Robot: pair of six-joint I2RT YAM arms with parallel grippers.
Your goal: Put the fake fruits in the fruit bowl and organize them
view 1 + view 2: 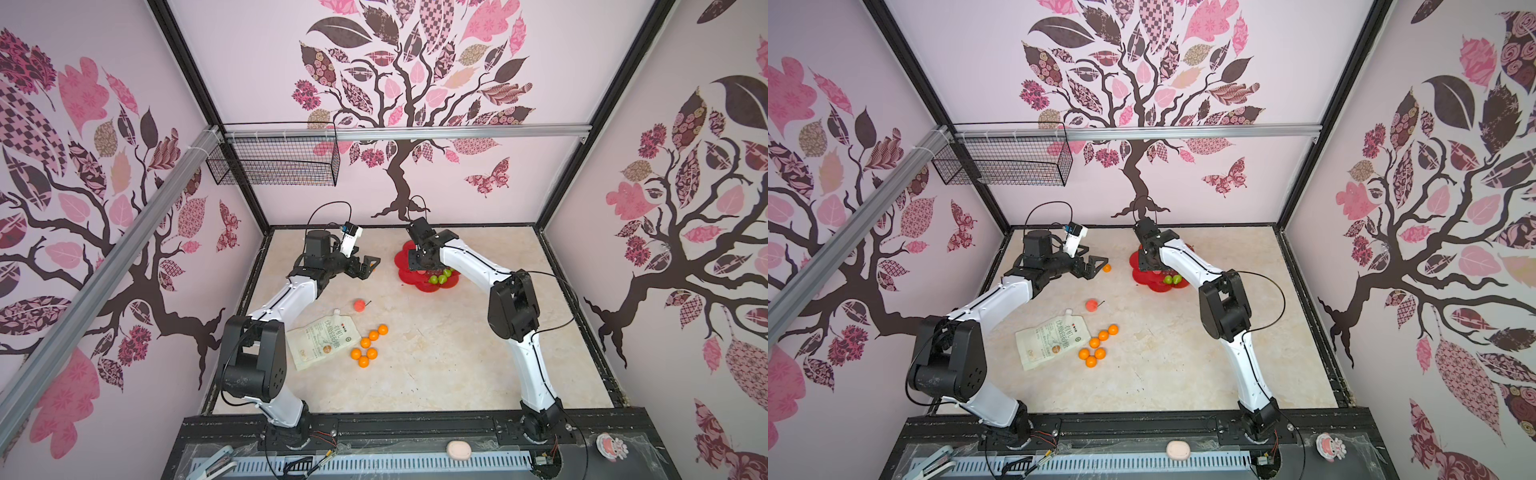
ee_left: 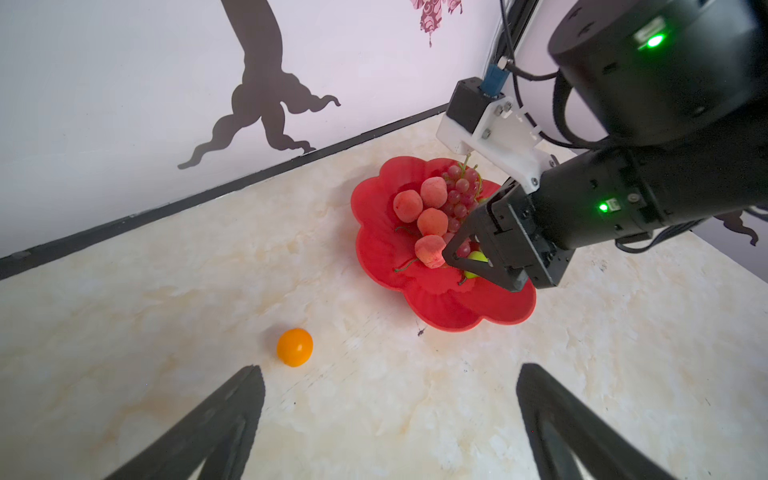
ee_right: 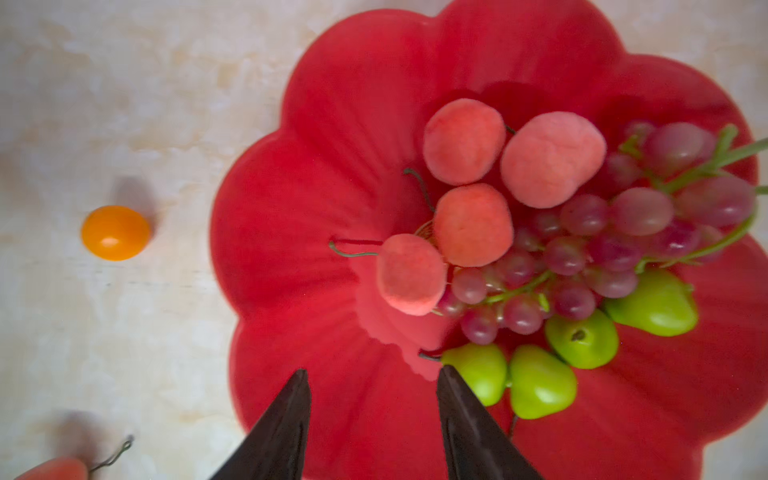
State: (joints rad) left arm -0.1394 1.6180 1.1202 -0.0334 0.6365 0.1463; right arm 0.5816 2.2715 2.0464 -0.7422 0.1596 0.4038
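Green pear (image 3: 473,368) lies just beside, perhaps touching, one of the right jaws, parted empty above the fruit bowl (image 3: 332,124).

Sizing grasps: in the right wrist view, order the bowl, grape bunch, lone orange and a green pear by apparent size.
1. fruit bowl
2. grape bunch
3. green pear and orange: nearly alike, not ranked.

**Tabletop contents**

A cream marbled tabletop (image 1: 436,353) is seen in both top views. The red fruit bowl (image 1: 405,270) is set near its far edge, and a lone orange (image 1: 1107,268) lies apart from it. A peach (image 1: 360,305) (stem attached) lies mid-table. Six oranges (image 1: 365,342) are clustered just beside a white pouch (image 1: 320,338).
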